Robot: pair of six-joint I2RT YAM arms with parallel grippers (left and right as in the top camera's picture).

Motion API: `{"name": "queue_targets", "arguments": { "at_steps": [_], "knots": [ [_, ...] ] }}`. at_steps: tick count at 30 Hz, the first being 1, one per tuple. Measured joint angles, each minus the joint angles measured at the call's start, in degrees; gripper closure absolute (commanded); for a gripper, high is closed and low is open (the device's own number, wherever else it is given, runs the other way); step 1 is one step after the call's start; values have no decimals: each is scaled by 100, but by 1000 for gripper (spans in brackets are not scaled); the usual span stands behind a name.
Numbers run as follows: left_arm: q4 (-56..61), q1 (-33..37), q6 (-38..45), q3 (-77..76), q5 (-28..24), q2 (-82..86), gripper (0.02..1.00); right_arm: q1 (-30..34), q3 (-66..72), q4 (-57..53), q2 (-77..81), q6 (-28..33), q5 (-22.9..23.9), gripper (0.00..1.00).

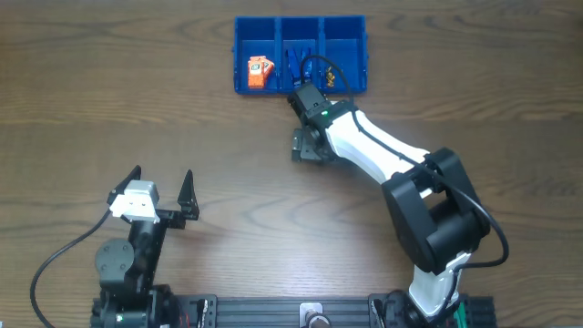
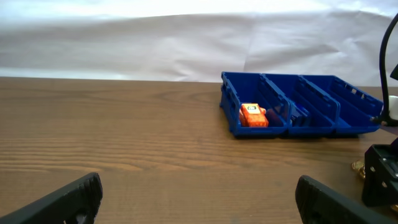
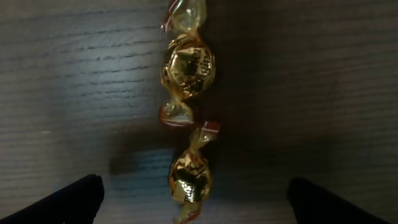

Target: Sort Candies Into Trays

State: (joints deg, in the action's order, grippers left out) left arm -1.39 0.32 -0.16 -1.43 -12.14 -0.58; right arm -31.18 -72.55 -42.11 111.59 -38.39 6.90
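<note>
Two gold-wrapped candies lie end to end on the wood table, one [image 3: 188, 67] farther from my right gripper and one [image 3: 189, 176] closer. The right gripper [image 3: 196, 204] hangs open just above them, a finger on either side; in the top view it [image 1: 310, 146] points down in front of the tray and hides them. The blue three-compartment tray [image 1: 301, 89] holds an orange candy [image 1: 260, 73] in its left bin and a gold piece [image 1: 330, 80] in its right bin. My left gripper [image 1: 162, 187] is open and holds nothing near the table's front left.
From the left wrist view the tray [image 2: 231, 99] stands far right with the orange candy [image 2: 253, 115] inside, dark blue pieces [image 2: 298, 114] in the middle bin, and the right gripper [image 2: 382, 174] beside a gold wrapper [image 2: 359, 168]. Bare wood lies between the arms.
</note>
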Motion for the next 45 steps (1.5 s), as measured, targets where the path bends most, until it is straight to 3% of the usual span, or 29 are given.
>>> {"name": "queue_targets", "arguments": {
  "at_steps": [2, 6, 12, 15, 20, 26, 32, 36, 40, 45],
  "knots": [
    [0, 0, 0, 0, 0, 0, 20, 13, 0, 28, 17, -7, -2, 82],
    [2, 0, 0, 0, 0, 0, 20, 44, -2, 168, 162, -28, -4, 253],
    [0, 0, 0, 0, 0, 0, 20, 57, -2, 214, 166, -59, -9, 619],
    [0, 0, 0, 0, 0, 0, 20, 57, -2, 201, 166, -46, -9, 647],
    [0, 0, 0, 0, 0, 0, 23, 57, -2, 122, 166, -61, -7, 812],
    [0, 0, 0, 0, 0, 0, 20, 57, -2, 125, 166, -61, -4, 901],
    [2, 0, 0, 0, 0, 0, 20, 199, 0, -63, -319, 50, 44, 921],
    [2, 0, 0, 0, 0, 0, 20, 684, -789, -98, -1381, 555, 560, 923],
    [0, 0, 0, 0, 0, 0, 23, 949, -2009, 809, -1453, 1488, 1224, 923],
    [-2, 0, 0, 0, 0, 0, 20, 1121, -2094, 1735, -575, 2260, 1390, 928]
  ]
}}
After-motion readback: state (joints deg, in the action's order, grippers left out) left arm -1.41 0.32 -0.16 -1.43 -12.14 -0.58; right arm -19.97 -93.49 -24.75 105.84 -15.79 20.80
